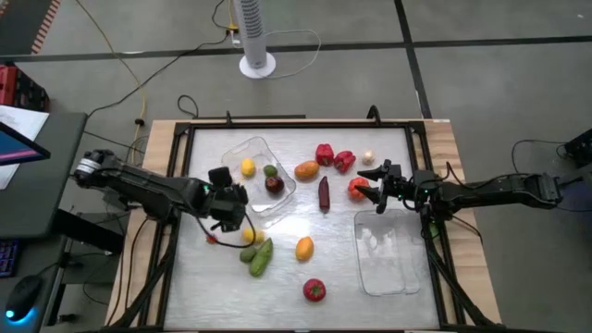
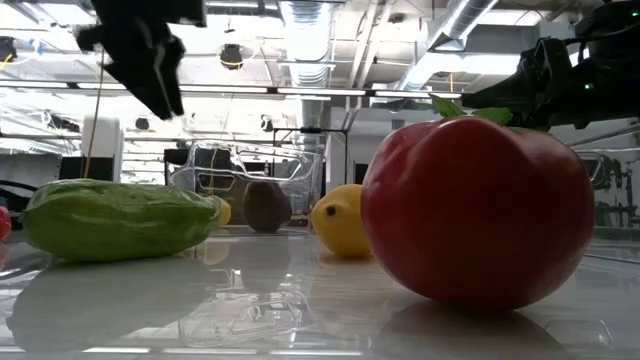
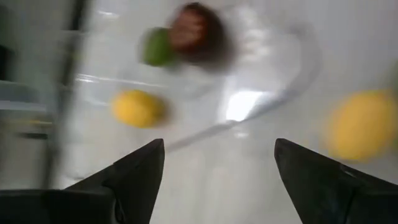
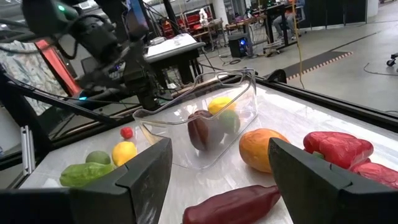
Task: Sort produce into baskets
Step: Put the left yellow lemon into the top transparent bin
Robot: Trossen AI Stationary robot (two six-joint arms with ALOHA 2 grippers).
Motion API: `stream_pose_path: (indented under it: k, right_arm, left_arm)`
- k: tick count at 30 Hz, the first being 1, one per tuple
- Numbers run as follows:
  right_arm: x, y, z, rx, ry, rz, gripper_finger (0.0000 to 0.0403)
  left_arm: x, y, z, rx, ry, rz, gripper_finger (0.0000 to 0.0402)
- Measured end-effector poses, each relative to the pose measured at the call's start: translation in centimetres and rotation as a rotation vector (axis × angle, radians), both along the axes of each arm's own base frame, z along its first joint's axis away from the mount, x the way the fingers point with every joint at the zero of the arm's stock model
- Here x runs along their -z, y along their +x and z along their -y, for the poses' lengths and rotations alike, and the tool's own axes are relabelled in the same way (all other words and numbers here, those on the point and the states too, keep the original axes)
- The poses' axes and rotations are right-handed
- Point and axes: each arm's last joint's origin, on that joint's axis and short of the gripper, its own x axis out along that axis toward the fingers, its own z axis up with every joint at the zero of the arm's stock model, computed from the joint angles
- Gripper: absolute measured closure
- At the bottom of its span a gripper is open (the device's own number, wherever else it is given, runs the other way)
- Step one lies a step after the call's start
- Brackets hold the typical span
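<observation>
The left clear basket (image 1: 242,151) holds a yellow piece (image 1: 248,167), a lime (image 1: 269,170) and a dark purple piece (image 1: 275,183). The right clear basket (image 1: 388,252) lies on the table with nothing in it. My left gripper (image 1: 231,200) is open and holds nothing, just near of the left basket; it also shows in its wrist view (image 3: 217,168). My right gripper (image 1: 377,186) is open and holds nothing (image 4: 217,180), beside a red piece (image 1: 358,189) and pointing toward a long purple piece (image 1: 324,192). The other produce lies loose on the table.
Loose on the table are an orange piece (image 1: 306,170), two red peppers (image 1: 333,156), a pale bulb (image 1: 368,158), a yellow piece (image 1: 250,235), a cucumber (image 1: 263,256), an orange-yellow piece (image 1: 304,247) and a red tomato (image 1: 314,290). A raised frame (image 1: 277,125) edges the table.
</observation>
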Motion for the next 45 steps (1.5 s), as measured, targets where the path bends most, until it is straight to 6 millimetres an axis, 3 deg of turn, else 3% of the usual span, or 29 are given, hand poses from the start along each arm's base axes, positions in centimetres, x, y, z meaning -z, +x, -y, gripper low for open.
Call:
stream_pose_path:
  k: [4, 9, 13, 22, 30, 35, 45]
  right_arm:
    - [0.0, 0.0, 0.0, 0.0, 0.0, 0.0, 0.0112]
    - [0.0, 0.0, 0.0, -0.005, 0.006, -0.003, 0.0112]
    - [0.0, 0.0, 0.0, -0.003, 0.007, -0.002, 0.0112]
    - [0.1, 0.0, 0.0, -0.002, 0.008, -0.004, 0.0112]
    - [0.1, 0.0, 0.0, 0.002, 0.009, -0.004, 0.0112]
    - [0.1, 0.0, 0.0, 0.002, 0.01, -0.004, 0.0112]
    - [0.1, 0.0, 0.0, 0.002, 0.01, -0.004, 0.0112]
  left_arm:
    - [0.3, -0.5, 2.0, 0.005, -0.11, 0.058, 0.0109]
    - [3.0, -1.0, 4.6, 0.115, -0.194, 0.093, 0.0109]
    - [4.3, -1.3, 5.5, 0.135, -0.217, 0.12, 0.0109]
    - [6.0, -1.0, 6.3, 0.222, -0.359, 0.192, 0.0109]
    - [8.0, -0.5, 7.1, 0.275, -0.282, 0.164, 0.0109]
    - [9.0, -0.2, 6.7, 0.207, -0.136, 0.136, 0.0109]
    - [9.7, 0.5, 4.9, 0.121, -0.158, 0.141, 0.0109]
